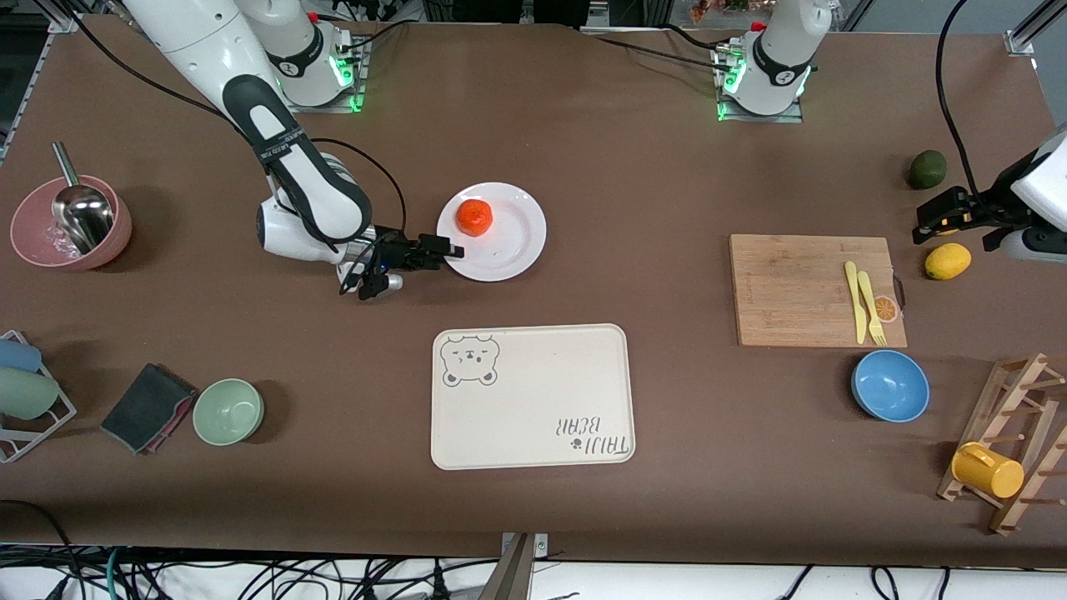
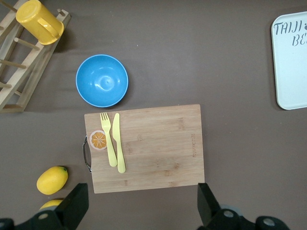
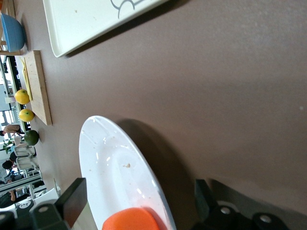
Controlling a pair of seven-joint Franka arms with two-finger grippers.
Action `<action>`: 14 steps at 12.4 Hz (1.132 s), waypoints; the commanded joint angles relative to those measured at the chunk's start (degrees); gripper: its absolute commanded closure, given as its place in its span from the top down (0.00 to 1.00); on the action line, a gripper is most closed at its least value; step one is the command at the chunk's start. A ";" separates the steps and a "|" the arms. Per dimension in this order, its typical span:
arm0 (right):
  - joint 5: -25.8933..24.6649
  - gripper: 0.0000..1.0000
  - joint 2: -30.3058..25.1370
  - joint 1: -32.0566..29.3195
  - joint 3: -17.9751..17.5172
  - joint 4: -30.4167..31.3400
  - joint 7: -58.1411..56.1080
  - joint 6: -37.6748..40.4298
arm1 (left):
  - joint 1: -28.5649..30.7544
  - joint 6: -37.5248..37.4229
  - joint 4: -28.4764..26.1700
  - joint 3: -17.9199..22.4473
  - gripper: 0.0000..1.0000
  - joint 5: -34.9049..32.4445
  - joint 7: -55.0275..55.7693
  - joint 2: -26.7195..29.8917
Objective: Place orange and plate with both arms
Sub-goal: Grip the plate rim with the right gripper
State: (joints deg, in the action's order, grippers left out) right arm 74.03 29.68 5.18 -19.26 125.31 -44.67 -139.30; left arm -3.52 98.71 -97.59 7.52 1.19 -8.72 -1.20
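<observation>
Brown cloth covers the surface (image 1: 633, 192), with cables hanging along its front edge.

Writing: cream tray (image 1: 531, 397), bear face printed in one corner, "TAIJI BEAR" lettered in the corner diagonally across from it. Wooden cutting board (image 1: 815, 290) carries an orange-slice picture near its handle, beside a yellow fork (image 1: 871, 308) and yellow knife (image 1: 854, 301).

Task items: white plate (image 1: 510, 242) lies flat on the surface, farther from the front camera than the tray. Orange (image 1: 474, 217) sits on the plate, off centre toward the right arm's end.

Right tool (image 1: 440, 250): low at the plate's rim on the right arm's side, fingers spread apart and holding nothing; in the right wrist view the rim lies between the two fingers (image 3: 72, 199), the orange just past them.

Left tool (image 1: 938, 218): raised at the left arm's end of the surface, over the lemon (image 1: 948, 261), fingers spread apart, empty. An avocado (image 1: 927, 169) lies farther from the camera than the lemon.

Other items: blue bowl (image 1: 890, 386) nearer the camera than the board; wooden rack (image 1: 1013, 442) holding a yellow mug (image 1: 988, 471); green bowl (image 1: 228, 411); dark cloth (image 1: 143, 407); pink bowl (image 1: 33, 242) with a metal scoop (image 1: 81, 208).
</observation>
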 commanded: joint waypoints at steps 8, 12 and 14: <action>8.59 0.38 -1.12 -0.52 -2.45 5.04 -10.09 -2.82 | -0.17 -0.89 0.65 -0.05 1.00 -1.46 -1.03 -0.21; 8.59 0.22 -0.94 -0.52 -2.45 5.04 -11.05 -2.82 | -0.17 -0.98 0.65 -0.05 1.00 -1.54 -0.94 -0.30; 8.59 0.16 -0.85 -0.61 -2.45 5.04 -11.41 -2.73 | -0.17 -0.89 0.65 -0.05 1.00 -1.54 -0.94 -0.21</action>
State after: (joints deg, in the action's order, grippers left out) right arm 80.96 29.66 5.15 -20.93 129.30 -54.02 -141.42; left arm -3.52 98.64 -97.59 7.52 1.19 -8.73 -1.27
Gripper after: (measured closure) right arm 0.815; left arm 0.000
